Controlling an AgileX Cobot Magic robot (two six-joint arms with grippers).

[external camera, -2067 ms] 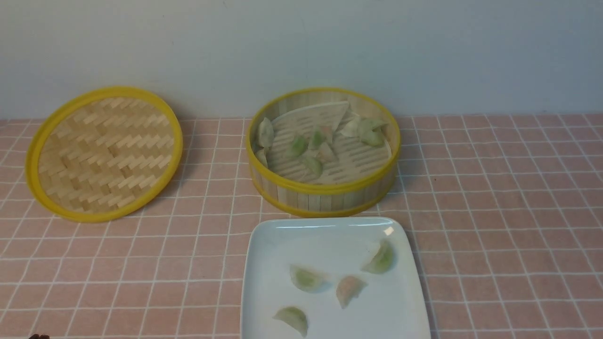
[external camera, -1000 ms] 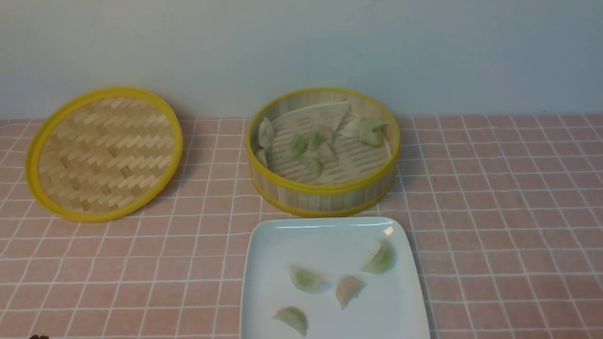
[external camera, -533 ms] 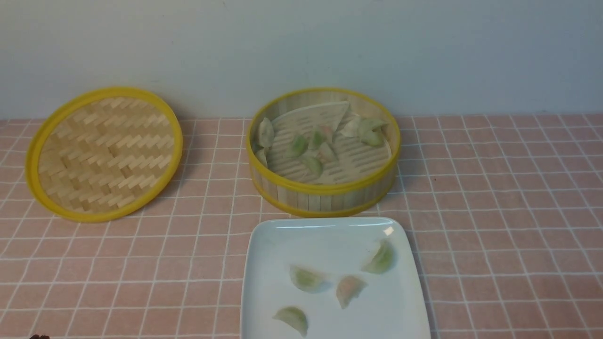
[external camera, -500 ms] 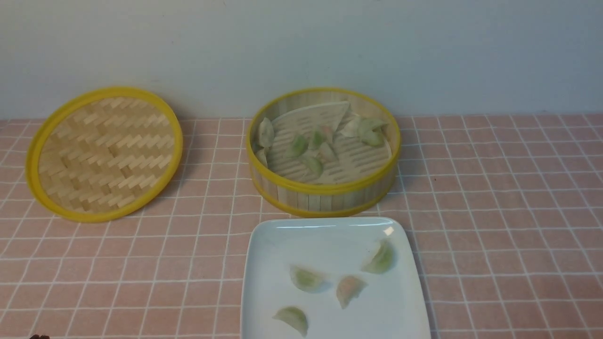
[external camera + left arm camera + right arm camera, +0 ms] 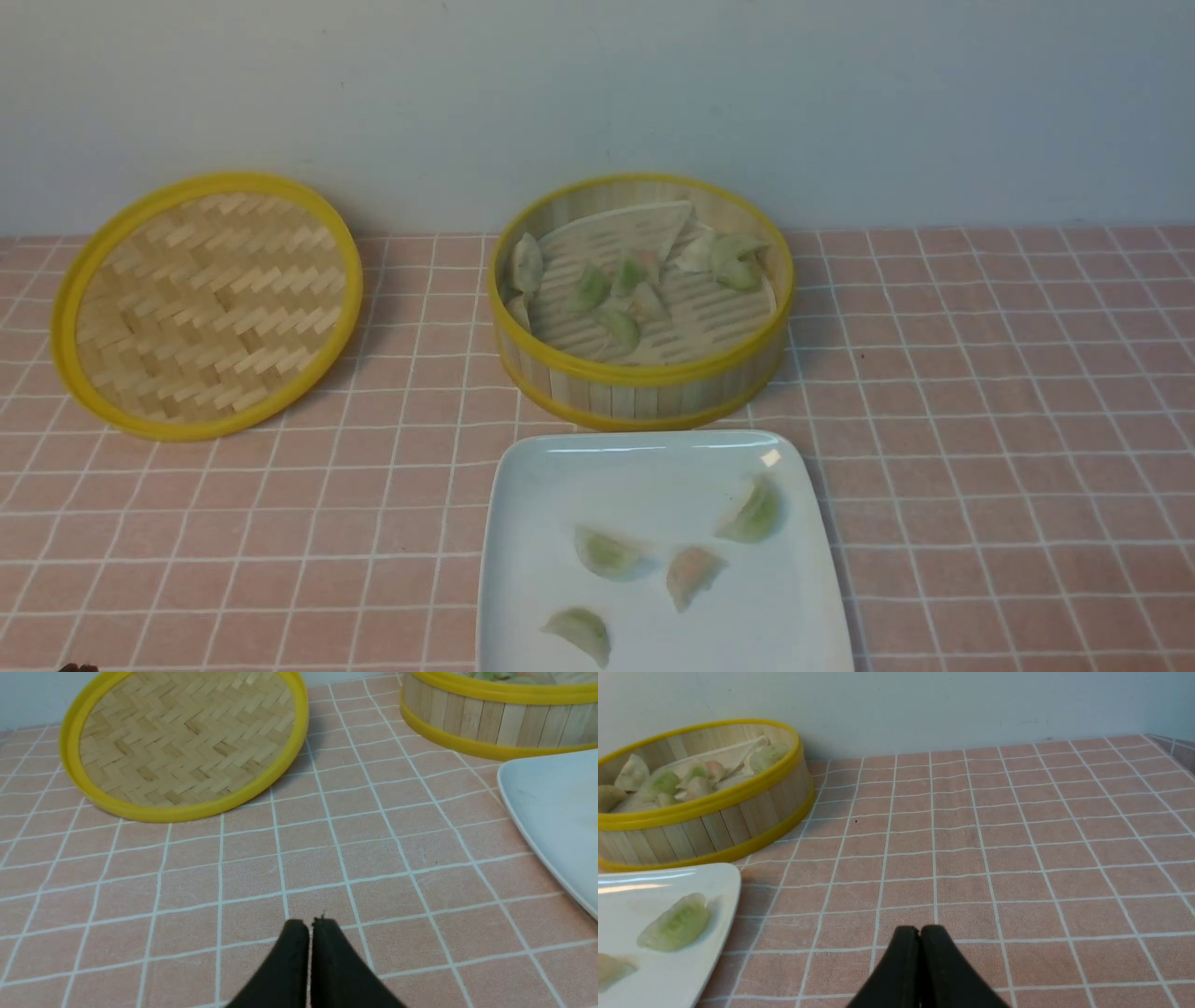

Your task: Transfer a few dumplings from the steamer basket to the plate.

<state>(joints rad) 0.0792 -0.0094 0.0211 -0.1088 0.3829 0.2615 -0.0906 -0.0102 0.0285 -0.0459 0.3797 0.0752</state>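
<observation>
The steamer basket stands at the back middle with several pale green and pinkish dumplings on its slatted floor. The white plate lies in front of it and holds several dumplings. The basket and plate also show in the right wrist view. My left gripper is shut and empty, low over the cloth left of the plate. My right gripper is shut and empty over the cloth right of the plate. Neither gripper shows in the front view.
The flat woven lid with a yellow rim lies tilted at the back left, also in the left wrist view. A pink checked cloth covers the table. A pale wall rises behind.
</observation>
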